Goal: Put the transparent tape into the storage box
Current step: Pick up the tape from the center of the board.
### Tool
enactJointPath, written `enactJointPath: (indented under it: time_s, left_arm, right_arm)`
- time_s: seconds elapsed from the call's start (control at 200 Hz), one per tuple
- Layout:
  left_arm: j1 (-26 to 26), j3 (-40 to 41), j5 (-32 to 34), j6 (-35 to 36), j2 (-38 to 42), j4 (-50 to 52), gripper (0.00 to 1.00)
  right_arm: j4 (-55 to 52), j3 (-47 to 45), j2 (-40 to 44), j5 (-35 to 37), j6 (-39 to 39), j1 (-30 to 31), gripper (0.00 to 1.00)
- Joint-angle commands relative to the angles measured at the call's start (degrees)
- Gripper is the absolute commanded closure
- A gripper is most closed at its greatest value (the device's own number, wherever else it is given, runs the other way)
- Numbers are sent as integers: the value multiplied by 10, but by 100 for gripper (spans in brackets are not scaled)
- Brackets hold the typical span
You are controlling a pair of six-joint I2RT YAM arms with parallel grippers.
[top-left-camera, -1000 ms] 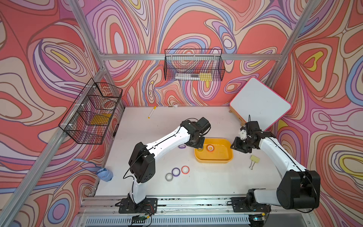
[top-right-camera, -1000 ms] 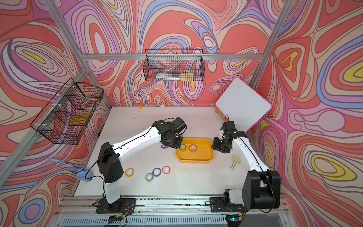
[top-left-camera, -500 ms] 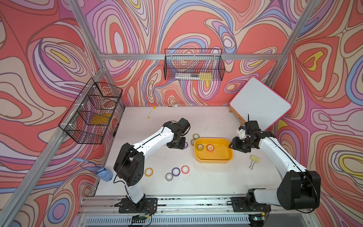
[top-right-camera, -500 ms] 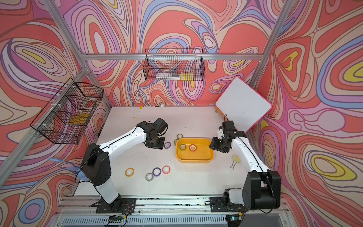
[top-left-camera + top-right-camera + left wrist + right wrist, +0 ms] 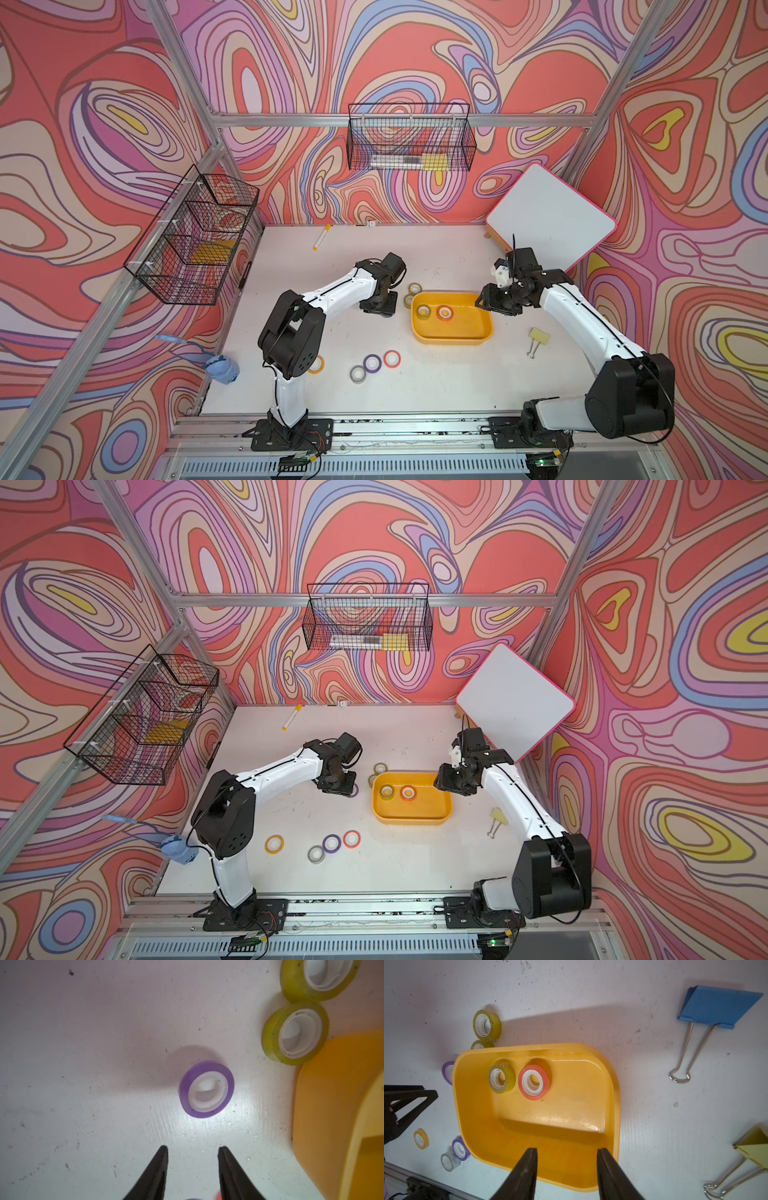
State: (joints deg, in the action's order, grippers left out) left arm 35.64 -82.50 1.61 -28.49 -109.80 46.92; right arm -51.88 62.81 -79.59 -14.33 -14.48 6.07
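**Left gripper [image 5: 192,1148]: partly open, empty; purple tape roll [image 5: 206,1088] just ahead.**
Nearest transparent tape roll [image 5: 295,1032] lies flat beyond, beside storage box [image 5: 332,1084]; left arm nearer.

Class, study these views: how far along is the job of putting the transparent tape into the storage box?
Done: one yellowish clear roll lies in the storage box, beside a red roll. In hand: nothing; left gripper and right gripper show open, empty jaws. Remaining: two yellowish rolls sit outside the box's corner, and a greyish clear roll near the front.
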Motion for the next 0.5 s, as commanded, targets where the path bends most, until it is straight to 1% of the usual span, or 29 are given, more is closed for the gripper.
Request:
enactJointPath:
  time_s: [0.0,0.23,0.351,0.496]
  left_arm:
    - [-1,-14,-8,2,-23,-23,56]
    - [-12,-22,-8,-2,-53,-47,57]
    - [-18,-13,-18,-8,-48,-68,57]
    - [-21,-13,-16,-12,-51,-77,57]
  right_arm:
    - [-3,13,-3,6,-4,1,52]
    - [-10,9,4,10,-2,2,53]
    - [-14,8,6,13,-1,2,53]
    - [-14,8,6,13,-1,1,53]
